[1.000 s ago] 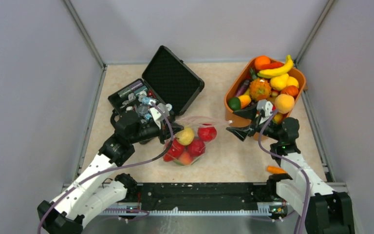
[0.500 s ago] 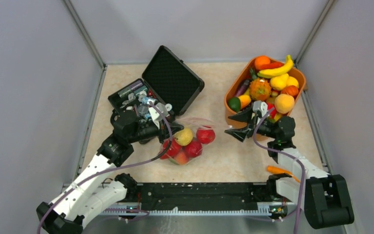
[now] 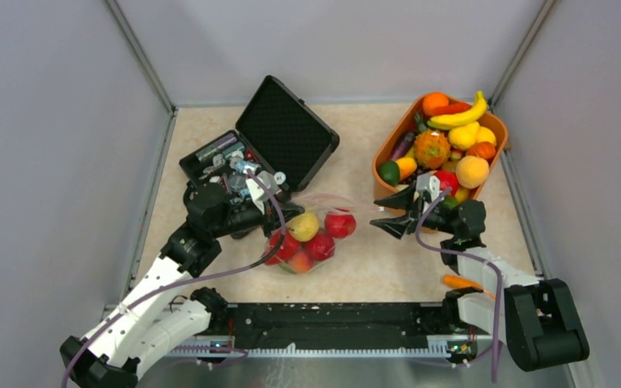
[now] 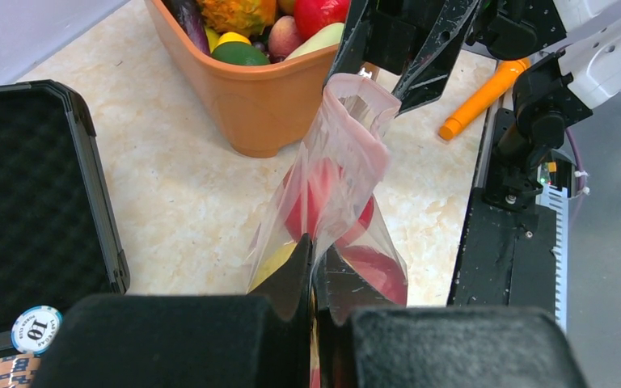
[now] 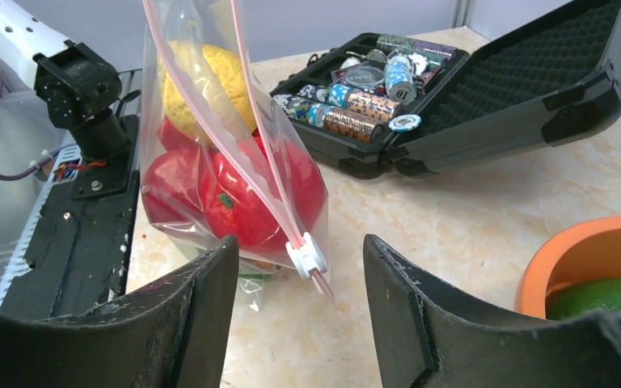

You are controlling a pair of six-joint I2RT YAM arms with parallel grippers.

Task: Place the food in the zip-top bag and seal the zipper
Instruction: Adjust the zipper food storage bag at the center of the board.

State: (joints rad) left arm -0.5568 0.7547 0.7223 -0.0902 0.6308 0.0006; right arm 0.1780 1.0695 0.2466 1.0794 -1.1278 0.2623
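zip-top bag (image 3: 297, 267): strung between the two claws, its full belly sagging onto the table (image 3: 356, 279) below the line from one to the other.
zipper (image 5: 289, 218): pink strip along the top edge, running from the left claw's tips to a white slider (image 5: 306, 255) that sits in the right claw's gap.
food (image 3: 321, 245): red apples (image 5: 251, 198) and a yellow pear (image 5: 198, 77) inside the bag, just ahead of the left claw's tips.
left claw (image 4: 315, 267): closed tight, tips pinching the bag's near end.
right claw (image 5: 300, 242): open, one finger on each side of the slider end, a gap showing on both sides.
orange tub (image 3: 386, 158): just beside the right claw, on its far side, heaped with more food.
black case (image 3: 287, 129): lid up, just beyond the left claw.
orange stick (image 3: 458, 282): behind the right claw, by its arm's base.
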